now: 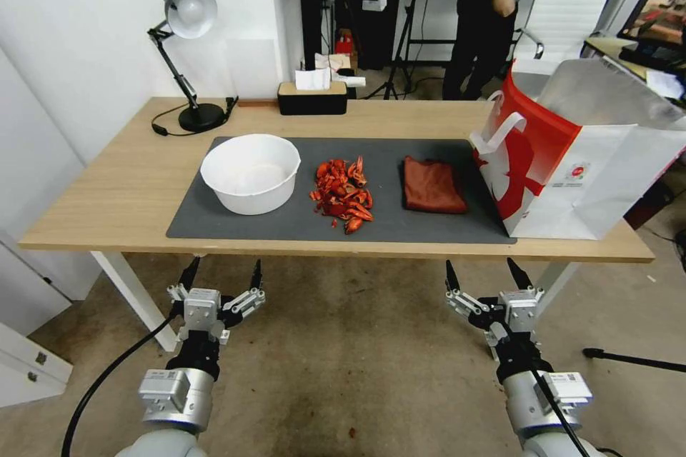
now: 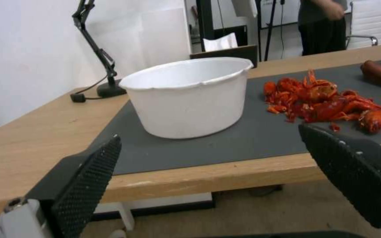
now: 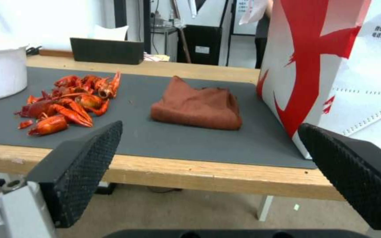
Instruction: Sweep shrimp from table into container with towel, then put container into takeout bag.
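Note:
On the dark grey mat of the table (image 1: 107, 193) lie the white container (image 1: 251, 173) at the left, the heap of red shrimp (image 1: 344, 194) in the middle and the folded rust-red towel (image 1: 433, 186) to its right. The red and white takeout bag (image 1: 572, 157) stands open at the table's right end. My left gripper (image 1: 221, 275) hangs open higher than the table top, in front of the container (image 2: 190, 96). My right gripper (image 1: 484, 273) is open too, higher than the table top, in front of the towel (image 3: 197, 107) and the bag (image 3: 327, 66). The shrimp (image 2: 327, 102) (image 3: 67, 102) lie between both wrist views.
A black desk lamp (image 1: 187, 50) stands at the table's back left, with its cable on the wood. A black tissue box (image 1: 312, 94) sits at the back middle. White table legs (image 1: 132, 293) stand beside my left arm. The bag crowds the mat's right edge.

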Controlling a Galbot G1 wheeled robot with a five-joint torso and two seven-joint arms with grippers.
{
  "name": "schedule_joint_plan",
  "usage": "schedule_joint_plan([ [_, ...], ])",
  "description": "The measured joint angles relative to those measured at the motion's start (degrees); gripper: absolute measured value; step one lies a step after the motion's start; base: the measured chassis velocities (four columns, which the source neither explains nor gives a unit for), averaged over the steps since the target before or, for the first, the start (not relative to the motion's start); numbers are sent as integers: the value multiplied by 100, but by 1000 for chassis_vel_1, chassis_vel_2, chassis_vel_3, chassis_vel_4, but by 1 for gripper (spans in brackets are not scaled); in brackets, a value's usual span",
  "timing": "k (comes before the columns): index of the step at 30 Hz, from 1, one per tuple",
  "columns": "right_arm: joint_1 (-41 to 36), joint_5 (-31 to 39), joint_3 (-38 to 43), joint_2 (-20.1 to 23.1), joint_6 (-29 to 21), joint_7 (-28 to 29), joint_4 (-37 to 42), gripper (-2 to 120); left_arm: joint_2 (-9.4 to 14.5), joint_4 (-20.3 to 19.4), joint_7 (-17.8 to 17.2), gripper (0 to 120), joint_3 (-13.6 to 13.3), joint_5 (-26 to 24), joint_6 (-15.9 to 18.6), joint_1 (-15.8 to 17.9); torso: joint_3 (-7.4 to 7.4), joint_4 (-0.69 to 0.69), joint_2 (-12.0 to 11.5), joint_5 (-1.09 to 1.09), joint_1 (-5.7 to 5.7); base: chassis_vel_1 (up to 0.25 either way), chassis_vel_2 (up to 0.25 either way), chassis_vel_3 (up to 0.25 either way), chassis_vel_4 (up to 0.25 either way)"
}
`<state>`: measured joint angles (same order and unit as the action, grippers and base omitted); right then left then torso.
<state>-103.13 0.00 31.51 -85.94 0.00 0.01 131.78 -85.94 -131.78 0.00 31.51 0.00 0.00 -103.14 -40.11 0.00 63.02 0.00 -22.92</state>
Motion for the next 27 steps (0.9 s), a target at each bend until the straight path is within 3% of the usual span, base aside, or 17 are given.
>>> schedule_joint_plan([
  [22, 0, 0, -1, 0, -1, -1, 0, 100, 3, 0, -6, 100, 2, -11, 0, 0, 0, 0, 0, 0, 0, 0, 0, 0, 0],
  [26, 36, -5, -95, -160, -55, -270, -142, 100, 126, -21, -257, 100, 116, -343, 119, 22, 0, 0, 0, -5, 0, 0, 0, 0, 0],
  [27, 70, -19, -230, -334, -145, -561, -308, 100, 213, -48, -440, 100, 201, -582, 215, 39, 0, 0, 0, 2, 0, 0, 0, 0, 0],
])
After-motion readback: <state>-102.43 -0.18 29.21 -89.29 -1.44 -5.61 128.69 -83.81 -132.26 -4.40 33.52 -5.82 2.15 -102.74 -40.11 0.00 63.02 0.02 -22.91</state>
